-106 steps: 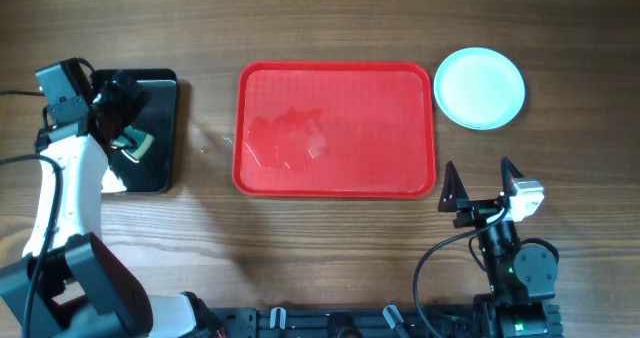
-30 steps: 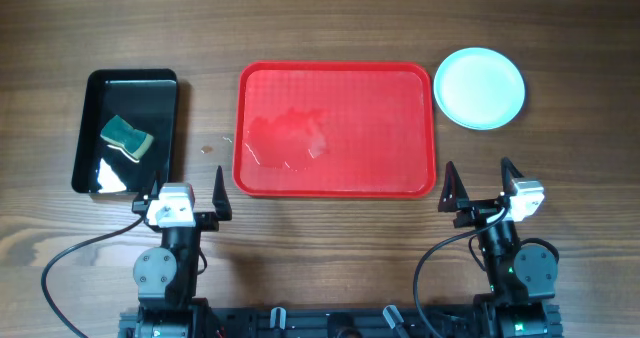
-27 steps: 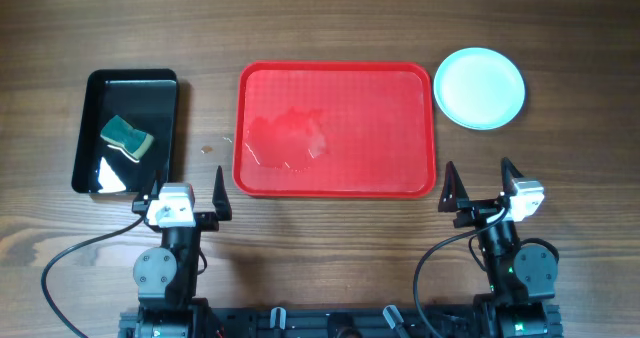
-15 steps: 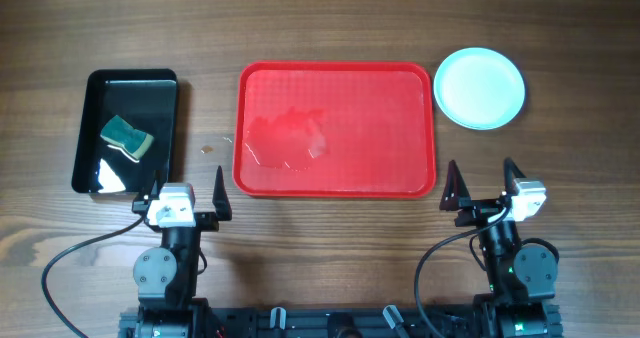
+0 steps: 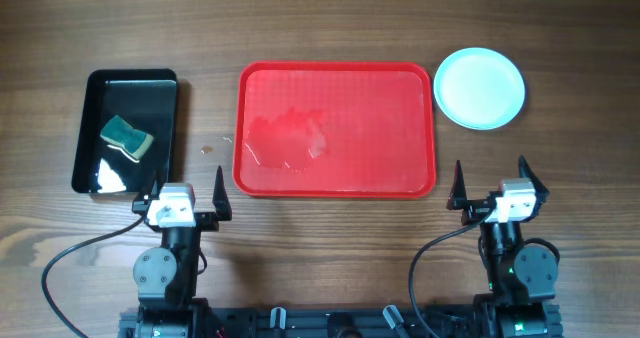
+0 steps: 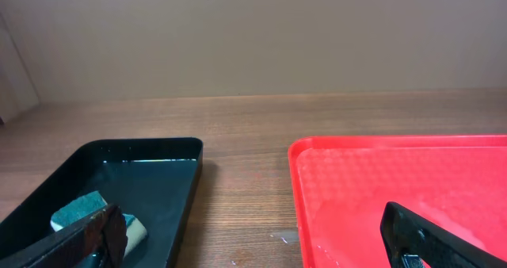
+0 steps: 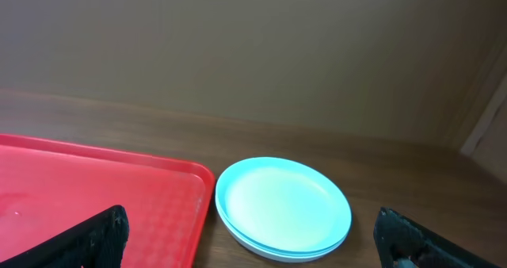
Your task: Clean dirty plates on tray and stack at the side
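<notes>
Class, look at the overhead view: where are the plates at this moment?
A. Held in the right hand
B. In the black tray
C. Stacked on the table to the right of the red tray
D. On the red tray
C: the stack of plates rests on the wooden table just past the right end of the red tray, which carries only wet-looking smears.

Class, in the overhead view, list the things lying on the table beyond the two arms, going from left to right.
black tray → red tray → stacked plates
</notes>
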Motion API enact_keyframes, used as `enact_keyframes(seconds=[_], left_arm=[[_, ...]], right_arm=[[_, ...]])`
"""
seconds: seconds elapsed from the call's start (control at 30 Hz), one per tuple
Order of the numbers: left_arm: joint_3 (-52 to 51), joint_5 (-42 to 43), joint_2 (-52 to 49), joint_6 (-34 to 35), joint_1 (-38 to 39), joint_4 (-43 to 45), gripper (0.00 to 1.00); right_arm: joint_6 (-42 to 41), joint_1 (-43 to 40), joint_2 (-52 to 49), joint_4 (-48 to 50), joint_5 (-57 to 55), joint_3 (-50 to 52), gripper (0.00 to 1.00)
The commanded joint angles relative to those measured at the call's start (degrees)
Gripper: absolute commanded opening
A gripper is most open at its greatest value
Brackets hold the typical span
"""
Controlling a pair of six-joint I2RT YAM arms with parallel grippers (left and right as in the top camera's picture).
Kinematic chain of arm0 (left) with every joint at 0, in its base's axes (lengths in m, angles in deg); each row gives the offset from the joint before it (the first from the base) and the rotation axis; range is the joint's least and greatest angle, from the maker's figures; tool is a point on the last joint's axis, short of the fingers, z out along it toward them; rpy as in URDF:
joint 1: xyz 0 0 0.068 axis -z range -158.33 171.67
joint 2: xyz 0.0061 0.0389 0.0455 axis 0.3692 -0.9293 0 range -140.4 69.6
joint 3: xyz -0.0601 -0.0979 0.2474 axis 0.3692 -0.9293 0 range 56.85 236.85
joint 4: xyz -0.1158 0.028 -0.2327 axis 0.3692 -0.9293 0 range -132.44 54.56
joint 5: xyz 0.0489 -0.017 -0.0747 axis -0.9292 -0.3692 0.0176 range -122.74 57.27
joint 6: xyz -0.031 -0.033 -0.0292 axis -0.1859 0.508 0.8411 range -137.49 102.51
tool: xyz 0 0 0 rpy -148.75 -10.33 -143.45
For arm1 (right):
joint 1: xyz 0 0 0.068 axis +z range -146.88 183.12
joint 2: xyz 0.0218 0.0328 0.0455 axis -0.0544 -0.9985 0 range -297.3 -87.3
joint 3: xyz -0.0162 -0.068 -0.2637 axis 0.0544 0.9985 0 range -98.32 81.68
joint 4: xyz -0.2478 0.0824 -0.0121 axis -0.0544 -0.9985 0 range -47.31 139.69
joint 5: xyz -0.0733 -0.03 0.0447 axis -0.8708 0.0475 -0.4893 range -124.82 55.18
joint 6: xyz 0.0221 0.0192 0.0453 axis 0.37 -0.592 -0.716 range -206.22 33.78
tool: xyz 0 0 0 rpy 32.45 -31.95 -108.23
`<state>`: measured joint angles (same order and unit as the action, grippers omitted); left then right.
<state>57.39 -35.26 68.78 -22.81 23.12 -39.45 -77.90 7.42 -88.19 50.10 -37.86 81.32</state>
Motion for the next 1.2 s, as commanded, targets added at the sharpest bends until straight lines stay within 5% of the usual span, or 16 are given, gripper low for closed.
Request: enact_keyframes(seconds=[0.0,0.33,0.63,1.17], left_arm=[[-0.22,-0.55,0.66,-0.63,0.26,0.04,1.00],[-0.20,-0.55,0.66,-0.63,0.26,0.04,1.00],[-0.22,-0.55,0.66,-0.66,0.26,0.04,1.00],[-0.22,-0.55,0.66,-0.63,0.26,0.04,1.00]], right_arm=[[2.23,-0.31,0.70,0.15,0.09,0.07,1.00],[2.05,-0.31,0.70,0.17,0.09,0.07,1.00],[-7.04,-0.31,0.70,-0.02,1.44,0.07,1.00],[-6.95,-0.31,0.68,0.09,1.42,0.07,1.00]])
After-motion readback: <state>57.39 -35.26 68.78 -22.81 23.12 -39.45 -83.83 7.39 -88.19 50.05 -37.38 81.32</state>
